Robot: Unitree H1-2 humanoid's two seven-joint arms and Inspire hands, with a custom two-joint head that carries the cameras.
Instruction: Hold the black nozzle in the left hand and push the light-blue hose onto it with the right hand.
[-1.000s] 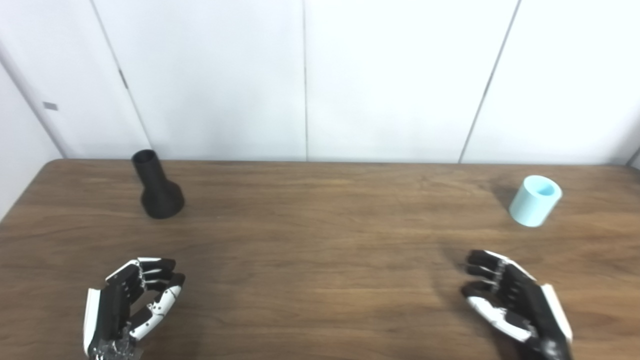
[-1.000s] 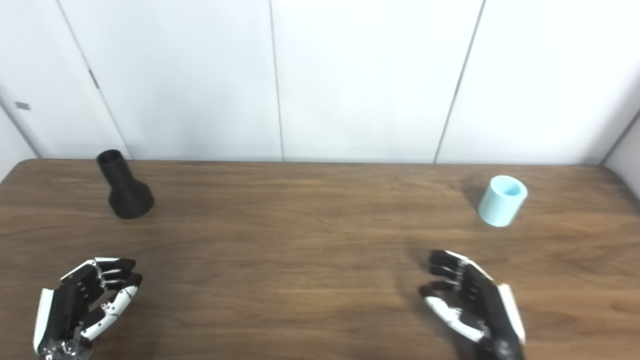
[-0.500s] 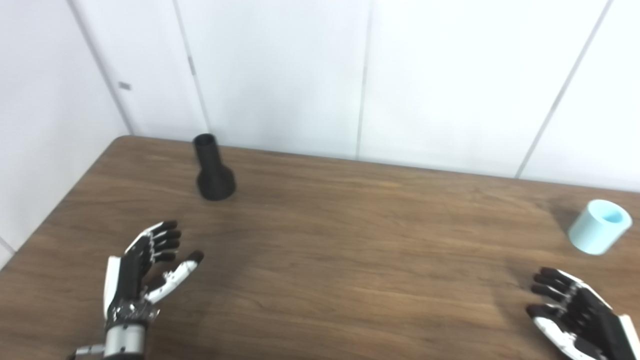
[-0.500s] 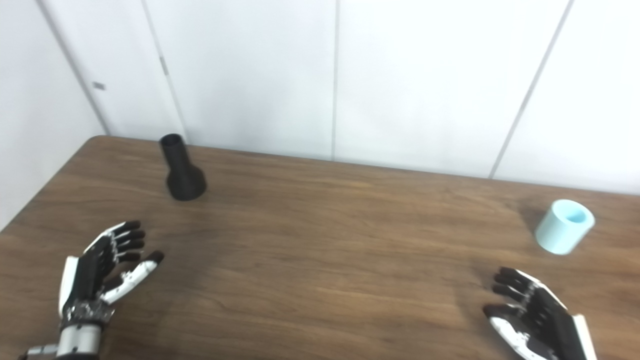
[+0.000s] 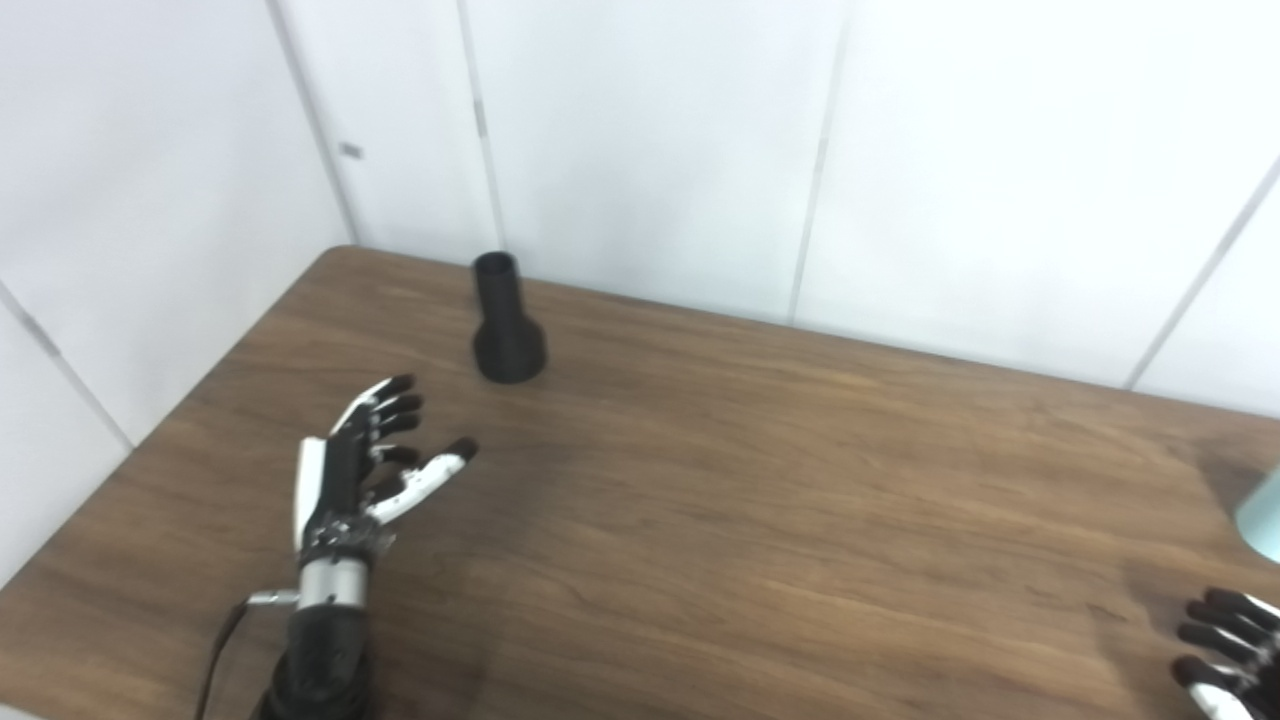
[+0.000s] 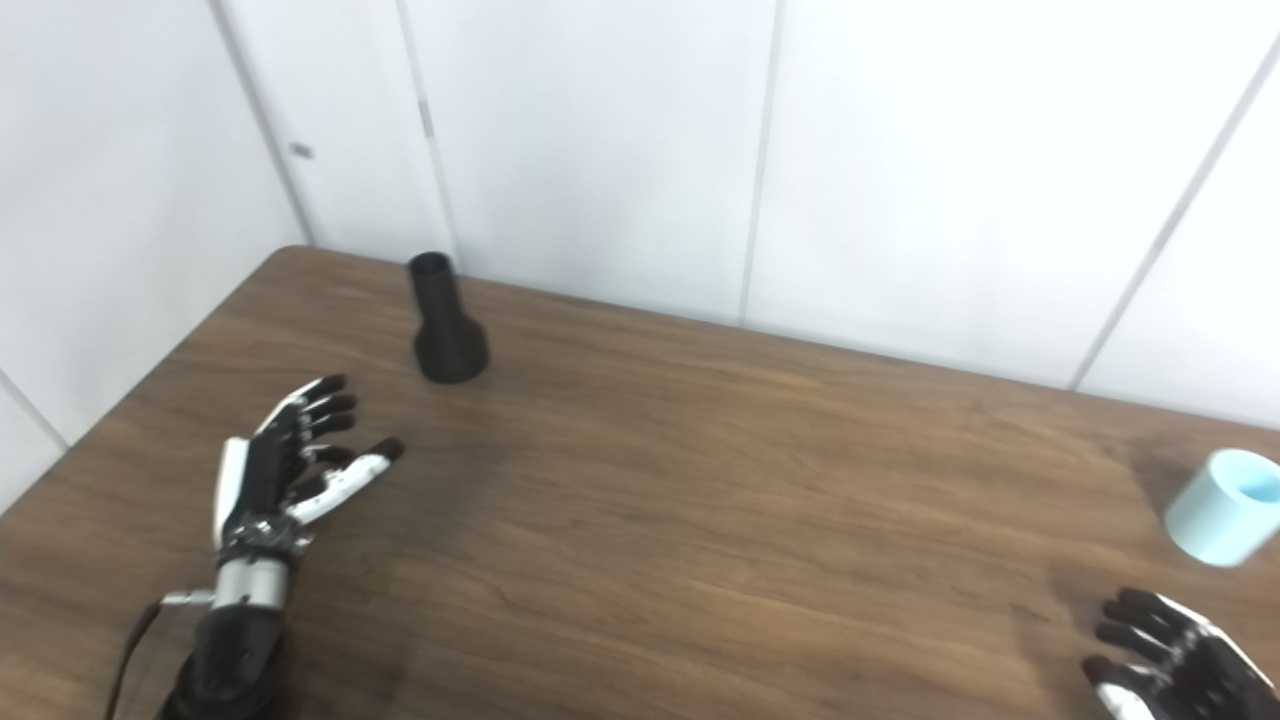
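The black nozzle point(image 6: 445, 330) stands upright, wide end down, near the table's point(image 6: 700, 560) far edge. The left hand point(image 6: 285, 470) hovers nearer, fingers spread and empty, bare wood between them. The light-blue hose point(image 6: 1222, 506) sits by the right edge. The right hand point(image 6: 1170, 655), partly cut off at the corner, shows fingers apart, holding nothing.

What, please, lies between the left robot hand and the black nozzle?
Nothing: only bare wooden table separates the open left robot hand from the upright black nozzle, clearest in the right eye view.
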